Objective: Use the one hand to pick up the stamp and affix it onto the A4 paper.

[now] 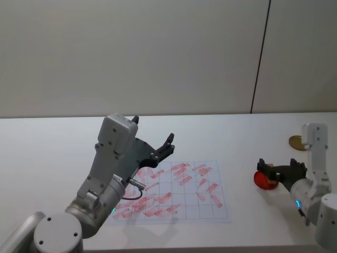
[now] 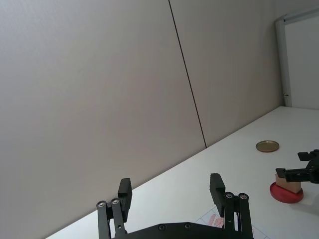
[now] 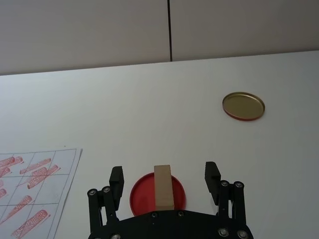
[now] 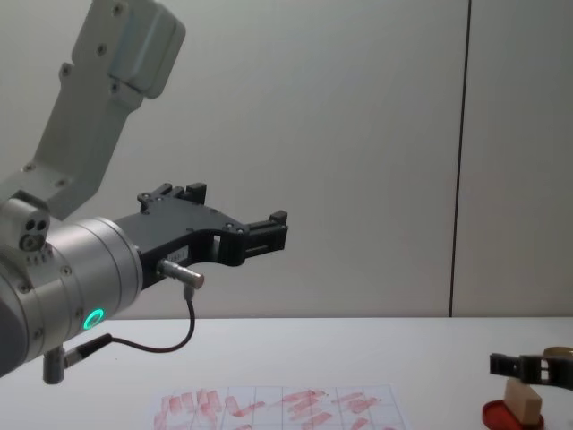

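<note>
Your stamp (image 3: 164, 186) stands upright on the red ink pad (image 3: 142, 199), to the right of the A4 paper (image 3: 55, 169) and apart from it. The right gripper (image 3: 164, 175) straddles the stamp with its jaws wide open, a gap on each side, gripping nothing. A gold-coloured round lid (image 3: 243, 105) lies farther back on the white table (image 3: 124, 109). The paper's grid carries rows of red stamp marks, too smeared to read. Your left gripper (image 2: 171, 185) hangs raised above the paper's left part, jaws spread wide, empty.

Matt wooden stamp (image 3: 164, 187) — glossy metal disc (image 3: 243, 105)
</note>
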Available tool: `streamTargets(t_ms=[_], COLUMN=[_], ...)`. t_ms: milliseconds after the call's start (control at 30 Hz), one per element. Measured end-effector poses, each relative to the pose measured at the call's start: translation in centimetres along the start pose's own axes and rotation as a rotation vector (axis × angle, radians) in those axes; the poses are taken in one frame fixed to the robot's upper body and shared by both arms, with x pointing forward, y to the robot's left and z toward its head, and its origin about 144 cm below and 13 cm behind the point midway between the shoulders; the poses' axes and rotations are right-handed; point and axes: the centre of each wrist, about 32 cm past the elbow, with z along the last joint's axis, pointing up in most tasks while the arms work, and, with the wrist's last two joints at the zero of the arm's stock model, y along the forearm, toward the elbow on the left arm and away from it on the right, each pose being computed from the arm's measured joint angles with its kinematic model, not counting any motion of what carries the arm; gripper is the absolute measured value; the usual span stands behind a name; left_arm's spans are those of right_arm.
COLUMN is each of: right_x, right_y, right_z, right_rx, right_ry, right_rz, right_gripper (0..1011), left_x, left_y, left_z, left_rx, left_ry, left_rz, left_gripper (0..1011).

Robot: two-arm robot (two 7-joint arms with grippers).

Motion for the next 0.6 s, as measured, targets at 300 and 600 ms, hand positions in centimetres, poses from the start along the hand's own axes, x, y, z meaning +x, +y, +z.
streamTargets(t_ms=[300, 600], right_x=[-0.2, -0.4], right_y=[1.5, 2.3], right_z=[-0.4, -0.8], right_rx=[-0.037, -0.070], right_ry=[-0.008, -0.024], right_rz=[-0.002, -0.003], right_gripper=[998, 782], left_x=[0.0, 0.0], left_y=[0.0, 0.0], left_z=[0.0, 0.0], left_rx=[0.000, 0.000], left_ry=[0.000, 0.000], left_rz=[0.000, 0.000], left_gripper=[993, 993])
